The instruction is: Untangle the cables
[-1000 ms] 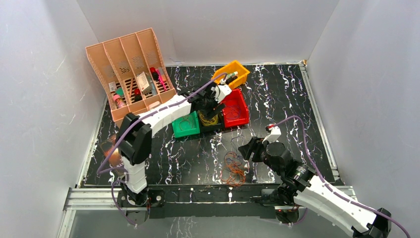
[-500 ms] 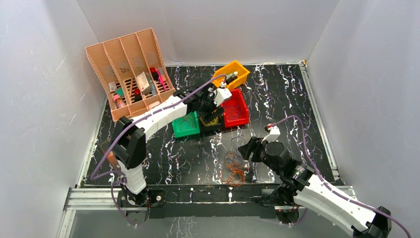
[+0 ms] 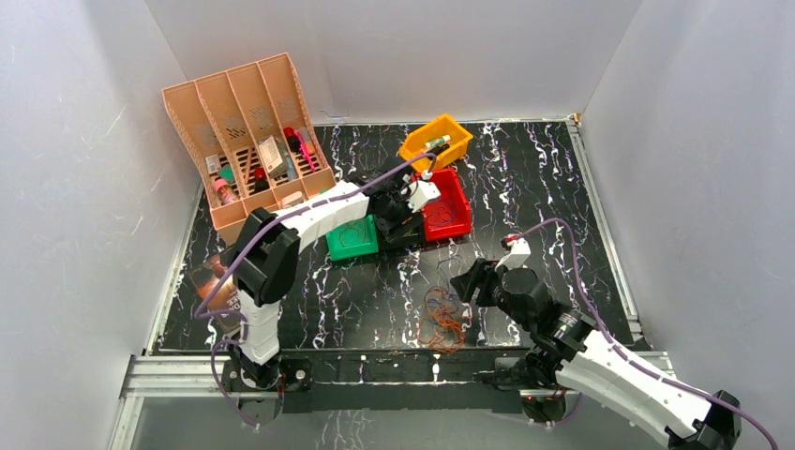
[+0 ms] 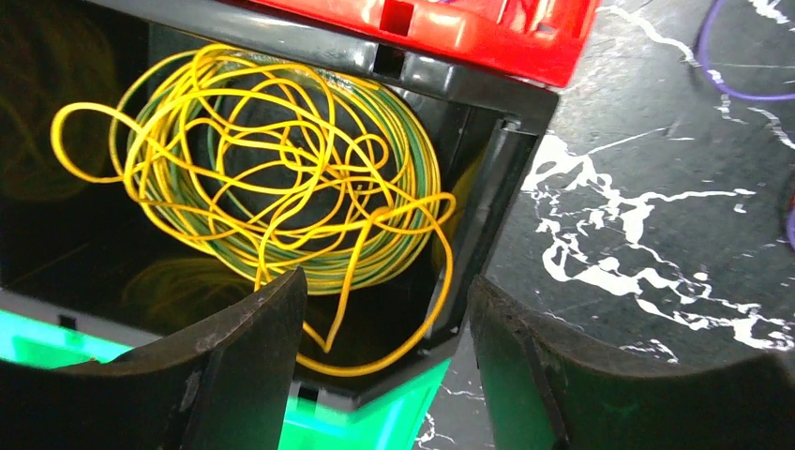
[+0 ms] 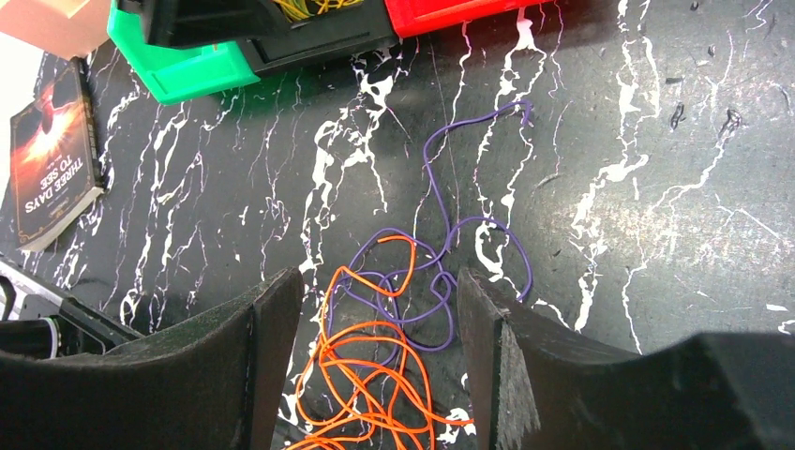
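Note:
A yellow cable coil (image 4: 281,178) lies in the black bin (image 4: 487,197), with one loop drooping over the bin's near corner. My left gripper (image 4: 386,281) hovers open just above that corner; nothing sits between its fingers. From above, the left gripper (image 3: 412,202) is over the black bin (image 3: 401,234). An orange cable tangle (image 5: 384,375), knotted with a thin purple cable (image 5: 441,272), rests on the table. My right gripper (image 5: 380,277) is open above that tangle without touching it. In the top view the tangle (image 3: 442,319) lies left of the right gripper (image 3: 472,281).
A green bin (image 3: 352,237) and a red bin (image 3: 445,208) flank the black one, and a yellow bin (image 3: 436,139) stands behind. A peach organizer (image 3: 248,131) fills the back left. A book (image 5: 52,159) lies near the table's left edge.
The left gripper has shifted nearer and lower over the black bin, its elbow swinging, and its jaws have narrowed slightly. The right arm has not moved.

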